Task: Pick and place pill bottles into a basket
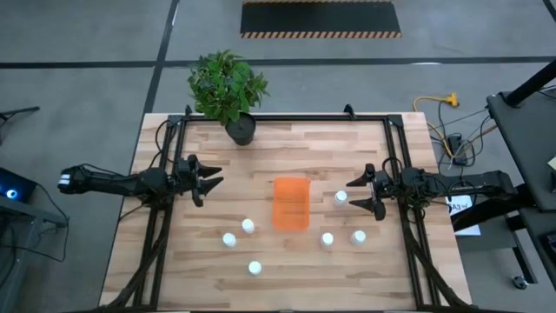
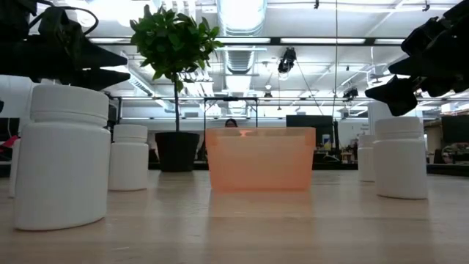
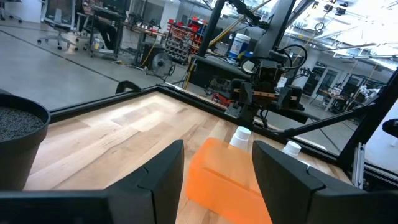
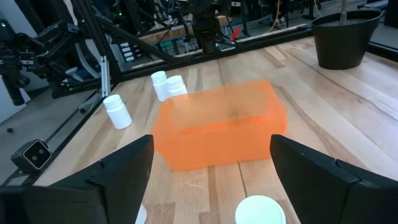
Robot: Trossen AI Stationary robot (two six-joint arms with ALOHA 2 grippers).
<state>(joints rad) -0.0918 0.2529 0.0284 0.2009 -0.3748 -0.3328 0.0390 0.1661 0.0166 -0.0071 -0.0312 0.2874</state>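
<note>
The orange basket [image 1: 291,204] stands at the table's middle; it also shows in the low view [image 2: 260,158]. Six white pill bottles stand upright on the table around it. Three are on its left [image 1: 248,226], [image 1: 229,239], [image 1: 254,268] and three on its right [image 1: 340,198], [image 1: 327,239], [image 1: 358,236]. My left gripper [image 1: 211,184] is open, left of the basket and above the table. My right gripper [image 1: 350,193] is open and raised, just right of the nearest bottle, whose cap [image 4: 260,210] shows between its fingers.
A black pot [image 1: 241,130] with a green plant stands at the table's far edge, left of centre. Black frame rails [image 1: 165,217] run along the table's left, right and far sides. Bare wood lies between the basket and the pot.
</note>
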